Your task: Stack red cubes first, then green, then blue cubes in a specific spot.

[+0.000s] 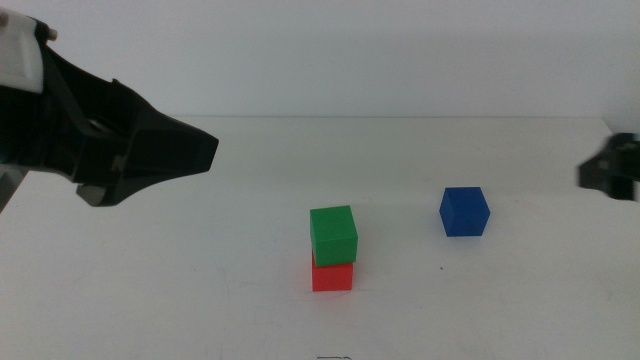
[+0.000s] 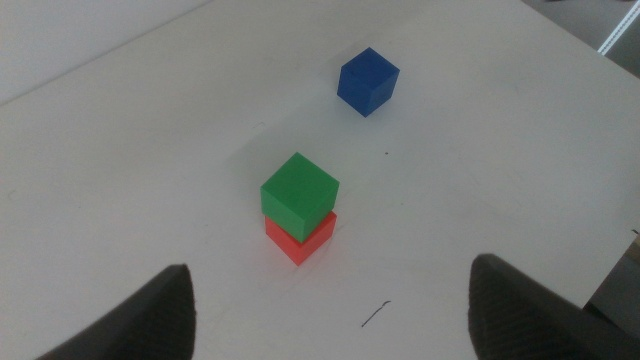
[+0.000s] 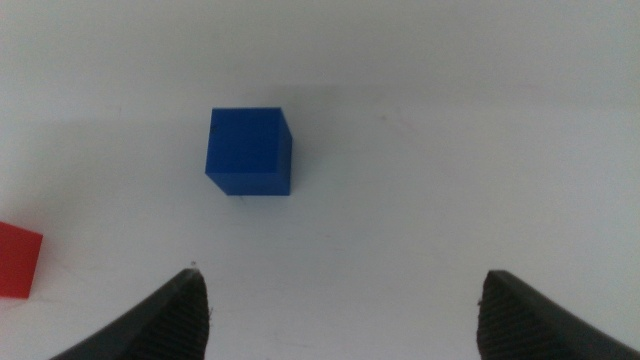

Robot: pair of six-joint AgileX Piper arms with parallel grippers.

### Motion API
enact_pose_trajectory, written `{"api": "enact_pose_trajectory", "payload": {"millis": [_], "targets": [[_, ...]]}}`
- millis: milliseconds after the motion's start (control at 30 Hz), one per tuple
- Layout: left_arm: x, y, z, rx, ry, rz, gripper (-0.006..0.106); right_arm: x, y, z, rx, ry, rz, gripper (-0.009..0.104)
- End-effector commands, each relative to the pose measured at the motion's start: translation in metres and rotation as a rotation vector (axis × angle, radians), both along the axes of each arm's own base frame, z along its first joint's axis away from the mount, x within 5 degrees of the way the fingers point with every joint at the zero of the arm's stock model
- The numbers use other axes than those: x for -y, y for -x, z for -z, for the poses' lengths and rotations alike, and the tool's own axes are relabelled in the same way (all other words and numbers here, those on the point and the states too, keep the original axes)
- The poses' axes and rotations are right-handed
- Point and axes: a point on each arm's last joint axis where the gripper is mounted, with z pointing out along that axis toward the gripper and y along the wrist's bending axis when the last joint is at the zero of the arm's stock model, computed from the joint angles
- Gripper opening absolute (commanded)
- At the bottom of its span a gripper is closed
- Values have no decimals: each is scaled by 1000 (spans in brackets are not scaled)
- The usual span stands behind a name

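The green cube [image 1: 333, 235] sits on the red cube [image 1: 332, 275] near the table's middle; the stack also shows in the left wrist view, green cube [image 2: 299, 195] on red cube [image 2: 303, 239]. The blue cube [image 1: 464, 211] stands alone on the white table to the right, also in the left wrist view [image 2: 367, 81] and the right wrist view [image 3: 250, 151]. My left gripper [image 1: 170, 150] is open and empty, raised up and left of the stack. My right gripper [image 1: 610, 170] is open and empty at the right edge, facing the blue cube. A corner of the red cube [image 3: 18, 260] shows there.
The white tabletop [image 1: 200, 290] lies bare around the cubes. A small dark scratch mark [image 2: 375, 314] lies on the table near the stack. The table's edge [image 2: 610, 270] shows in the left wrist view.
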Motion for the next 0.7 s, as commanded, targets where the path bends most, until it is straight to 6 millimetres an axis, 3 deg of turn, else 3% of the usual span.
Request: {"api": "enact_pose_trajectory", "payload": {"millis": [0, 267, 500, 667], "targets": [[1, 2, -14, 63, 72, -13, 94, -9, -20, -11, 43, 14, -43, 90], [1, 2, -14, 63, 72, -13, 94, -58, -88, 11, -138, 47, -133, 90], [1, 2, -14, 63, 72, -13, 94, -70, -135, 33, -241, 40, -106, 90], [1, 2, -14, 63, 72, -13, 94, -76, -154, 54, -310, 49, -110, 90]]}}
